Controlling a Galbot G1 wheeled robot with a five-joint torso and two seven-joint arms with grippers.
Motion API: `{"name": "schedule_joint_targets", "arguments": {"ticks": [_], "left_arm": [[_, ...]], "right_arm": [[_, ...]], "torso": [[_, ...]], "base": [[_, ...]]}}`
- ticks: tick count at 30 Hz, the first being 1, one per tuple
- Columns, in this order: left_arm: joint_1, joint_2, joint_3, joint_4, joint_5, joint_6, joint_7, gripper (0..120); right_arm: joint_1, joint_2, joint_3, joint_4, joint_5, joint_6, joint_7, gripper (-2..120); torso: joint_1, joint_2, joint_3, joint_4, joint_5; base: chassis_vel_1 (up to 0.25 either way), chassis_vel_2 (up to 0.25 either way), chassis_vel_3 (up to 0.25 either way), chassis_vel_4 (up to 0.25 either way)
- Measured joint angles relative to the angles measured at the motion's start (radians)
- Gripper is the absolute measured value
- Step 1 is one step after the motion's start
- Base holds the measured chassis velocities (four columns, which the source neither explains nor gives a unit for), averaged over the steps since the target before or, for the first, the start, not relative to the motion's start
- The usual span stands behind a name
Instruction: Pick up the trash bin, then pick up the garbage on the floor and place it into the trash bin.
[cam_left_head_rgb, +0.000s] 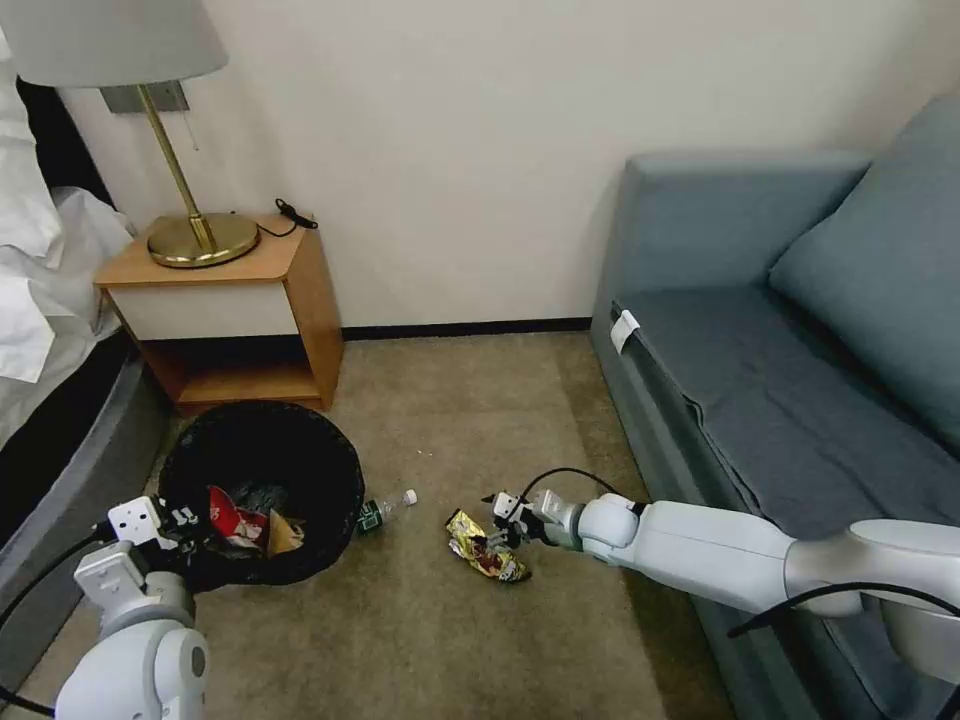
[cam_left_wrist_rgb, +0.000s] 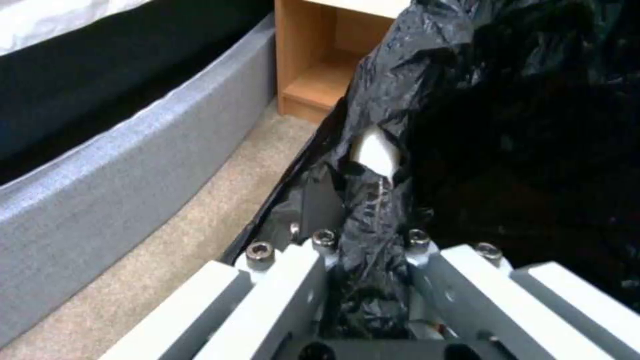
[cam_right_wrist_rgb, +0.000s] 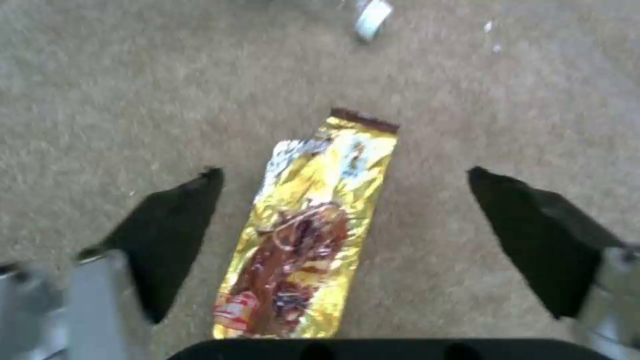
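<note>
Meanwhile, the trash bin (cam_left_head_rgb: 262, 490) stood on the carpet (cam_left_head_rgb: 480, 420) in front of the nightstand (cam_left_head_rgb: 235, 310), next to the bed (cam_left_head_rgb: 60, 470). Its black bag held a red-and-white wrapper (cam_left_head_rgb: 232, 518) and a brown paper piece (cam_left_head_rgb: 283, 533). The left tool (cam_left_head_rgb: 180, 530) was at the near rim of the bin, and in the left wrist view its fingers (cam_left_wrist_rgb: 293, 280) were clamped together on the crinkled black liner (cam_left_wrist_rgb: 373, 210) at the rim. The right tool (cam_left_head_rgb: 497, 535) was low over the floor beside the sofa (cam_left_head_rgb: 800, 380), with its fingers (cam_right_wrist_rgb: 173, 225) wide apart on both sides of the gold snack wrapper (cam_right_wrist_rgb: 307, 235), which lay flat on the carpet between them, not gripped. A small bottle (cam_left_head_rgb: 385, 507) with a white cap lay on the carpet just beside the bin, between the bin and the gold wrapper.
</note>
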Motion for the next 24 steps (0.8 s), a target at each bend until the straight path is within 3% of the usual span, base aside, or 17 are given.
{"name": "schedule_joint_targets", "arguments": {"ticks": [6,24], "left_arm": [[-0.006,0.0,-0.002,0.017,-0.002,-0.007,0.002,1],[-0.007,0.0,0.003,0.024,-0.003,-0.015,0.004,1]], "right_arm": [[-0.021,0.026,-0.003,-0.027,-0.007,0.002,0.0,100],[-0.061,0.037,0.006,-0.076,-0.031,-0.002,0.009,100]], "torso": [[0.0,0.0,0.0,0.0001,-0.0002],[0.0,0.0,0.0,0.0,-0.0002]], "base": [[0.0,0.0,0.0,0.0],[0.0,0.0,0.0,0.0]]}}
